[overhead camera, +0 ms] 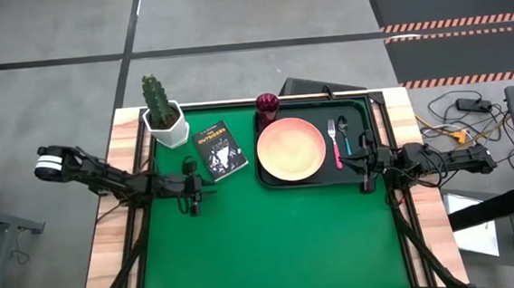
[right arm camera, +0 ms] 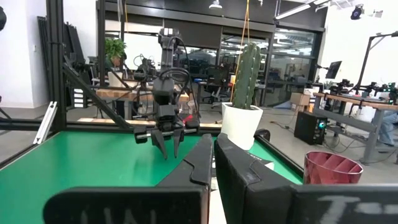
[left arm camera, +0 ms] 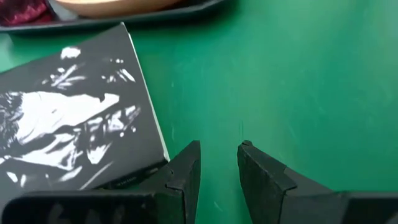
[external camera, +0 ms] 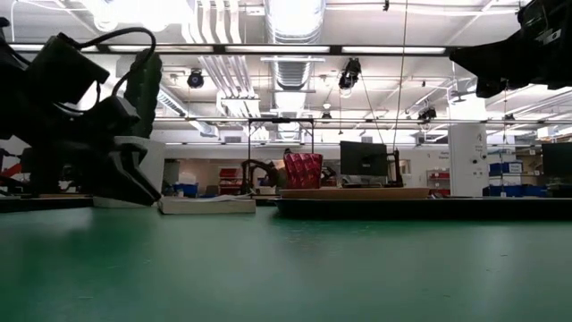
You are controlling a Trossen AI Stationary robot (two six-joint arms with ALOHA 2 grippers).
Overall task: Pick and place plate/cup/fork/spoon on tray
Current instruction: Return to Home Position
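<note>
On the green-covered counter (overhead camera: 273, 243) two dark arms reach inward, one from each side edge. The left tool (overhead camera: 192, 196) hovers over bare green just in front of one small black book (overhead camera: 220, 150) with white cover art, which lies flat left of centre. In the left wrist view its two fingers (left arm camera: 186, 177) stand a small gap apart with nothing between them, the book's corner just beside one of them. One white hexagonal pot holding a single green cactus (overhead camera: 162, 114) stands near the far left corner of the counter.

One large near-black rectangular tray (overhead camera: 358, 108) with rounded corners and a raised rim sits against the far edge, right of centre. Four pieces of tableware are on it. One small dark red translucent cup (overhead camera: 267, 104) stands in the tray's far left corner. One large round salmon-pink plate (overhead camera: 291, 149) lies flat beside it, filling the tray's left and middle. To the right of the plate lies one small fork (overhead camera: 334, 144) with metal tines and a pink plastic handle, and just right of that one small spoon (overhead camera: 344, 136) with a light blue handle, the two roughly parallel with their metal ends toward the far edge.

The right tool (overhead camera: 365, 164) hangs near the tray's front right corner, beside the right edge of the counter. In the right wrist view its two fingers (right arm camera: 200, 163) stand almost together, only a thin slit between them, holding nothing.
</note>
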